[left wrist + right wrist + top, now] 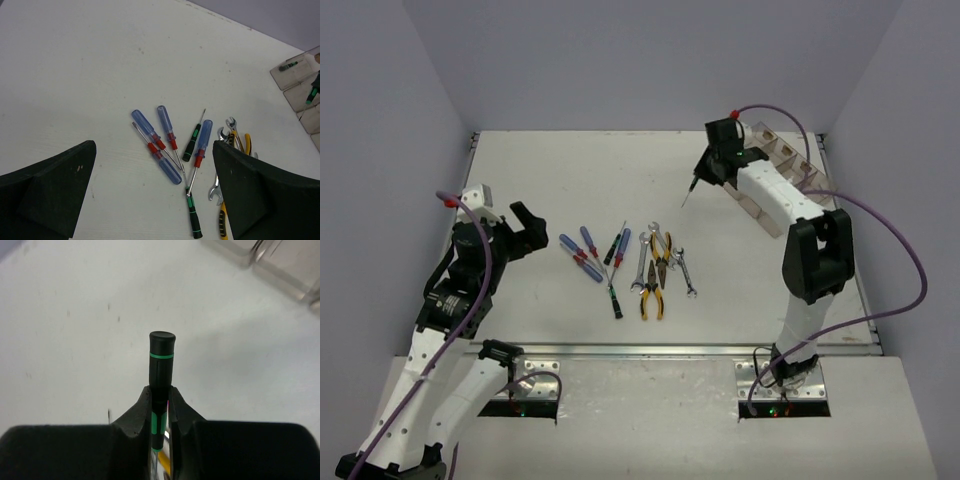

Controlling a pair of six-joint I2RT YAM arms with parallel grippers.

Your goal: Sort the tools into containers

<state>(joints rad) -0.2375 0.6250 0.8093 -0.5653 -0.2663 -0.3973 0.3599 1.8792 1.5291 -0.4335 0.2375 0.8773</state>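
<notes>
Nearest the right wrist lens: the right arm's black fingers [137, 407], shut tight on the lower handle of a slim black screwdriver with green bands [161, 360], cap end poking out forward. Held clear above the white worktop [570, 170], steel tip slanting down, just short of the row of clear smoky plastic bins [782, 150] at the far right. Apparently mid-carry: one tool in the air, bound for its compartment. Next, most likely: swing over the bin that seems to hold a matching black-and-green screwdriver [288, 65], line the shaft up with the narrow trough, lower, let go. On the other side, the left arm's fingers [55, 185] spread wide and gripping nothing, poised to the left of the loose heap: blue-handled screwdrivers with red collars [150, 132], two more black-and-green ones [191, 141], silver wrenches [642, 262], yellow-and-black pliers [654, 288]. Hard to read: most of the bin tray, masked by the right arm from above and cropped at the edge of the left wrist view; pliers and wrenches half covered there by a finger; bin count impossible to confirm.
</notes>
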